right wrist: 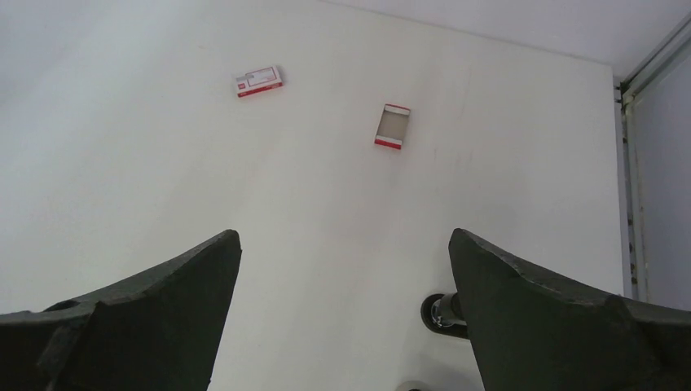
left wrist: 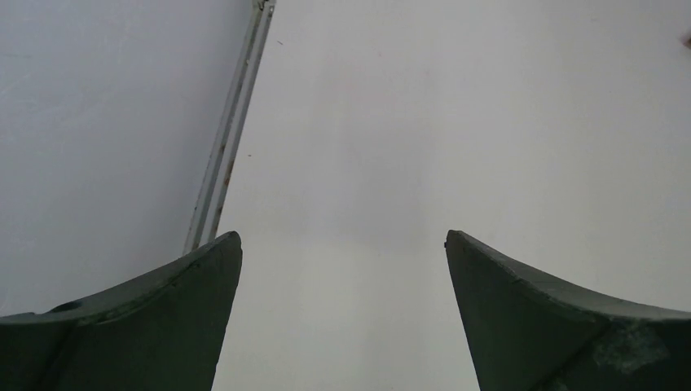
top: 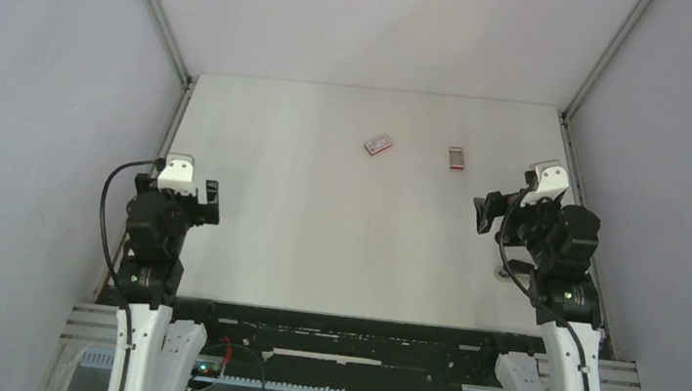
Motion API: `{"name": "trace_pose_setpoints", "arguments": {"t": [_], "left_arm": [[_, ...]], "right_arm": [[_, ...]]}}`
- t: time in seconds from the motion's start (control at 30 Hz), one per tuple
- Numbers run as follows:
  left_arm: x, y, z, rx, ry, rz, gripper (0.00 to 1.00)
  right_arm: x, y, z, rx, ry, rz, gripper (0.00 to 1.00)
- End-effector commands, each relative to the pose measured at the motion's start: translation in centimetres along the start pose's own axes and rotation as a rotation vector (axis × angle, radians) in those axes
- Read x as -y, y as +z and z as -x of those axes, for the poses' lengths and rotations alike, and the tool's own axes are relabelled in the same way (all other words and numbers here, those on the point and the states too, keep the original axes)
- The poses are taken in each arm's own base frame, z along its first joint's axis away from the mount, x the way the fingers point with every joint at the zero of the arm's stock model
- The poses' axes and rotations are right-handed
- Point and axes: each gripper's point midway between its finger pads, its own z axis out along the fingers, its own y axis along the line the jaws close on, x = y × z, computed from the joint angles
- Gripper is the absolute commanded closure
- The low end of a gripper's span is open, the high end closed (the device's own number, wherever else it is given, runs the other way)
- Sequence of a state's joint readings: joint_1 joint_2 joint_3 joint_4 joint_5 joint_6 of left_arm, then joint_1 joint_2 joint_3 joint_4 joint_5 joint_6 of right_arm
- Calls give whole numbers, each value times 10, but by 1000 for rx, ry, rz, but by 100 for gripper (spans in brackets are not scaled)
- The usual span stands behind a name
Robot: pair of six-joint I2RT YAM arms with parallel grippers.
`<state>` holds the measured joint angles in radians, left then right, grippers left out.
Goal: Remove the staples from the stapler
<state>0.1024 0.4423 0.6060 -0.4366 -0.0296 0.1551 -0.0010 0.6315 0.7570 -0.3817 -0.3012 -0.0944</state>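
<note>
My left gripper [top: 209,202] [left wrist: 342,238] hangs open over bare white table at the left, nothing between its fingers. At the right side my right gripper [top: 487,213] [right wrist: 344,236] is open too and holds nothing. Beside its right finger [right wrist: 538,318] a black-and-silver end [right wrist: 441,313] peeks out; it looks like part of the stapler, and the rest is hidden behind the finger. In the top view a pale bit [top: 508,273] shows under the right arm at that spot. The staples box is in view.
A small flat red-and-white box [top: 378,145] [right wrist: 258,81] lies at the far middle of the white table [top: 338,234]. To its right lies a small open red-edged tray piece [top: 456,158] [right wrist: 393,126]. Grey walls and metal rails [left wrist: 228,155] bound both sides.
</note>
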Motion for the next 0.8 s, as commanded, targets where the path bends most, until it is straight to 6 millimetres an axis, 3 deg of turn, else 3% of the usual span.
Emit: {"name": "trace_pose_setpoints", "arguments": {"t": [0.0,0.27,0.57,0.77], "left_arm": [[-15,-10,37,80,-49,80,0],[-21,-12,46,98,-47,106,0],[-9,-6,46,80,22,26,0],[4,-4,55,77,129,-77,0]], "right_arm": [[3,-4,23,48,37,-34,0],[15,3,13,23,94,-112,0],[29,17,7,1,196,-199,0],[58,33,-8,-97,266,-355,0]]}}
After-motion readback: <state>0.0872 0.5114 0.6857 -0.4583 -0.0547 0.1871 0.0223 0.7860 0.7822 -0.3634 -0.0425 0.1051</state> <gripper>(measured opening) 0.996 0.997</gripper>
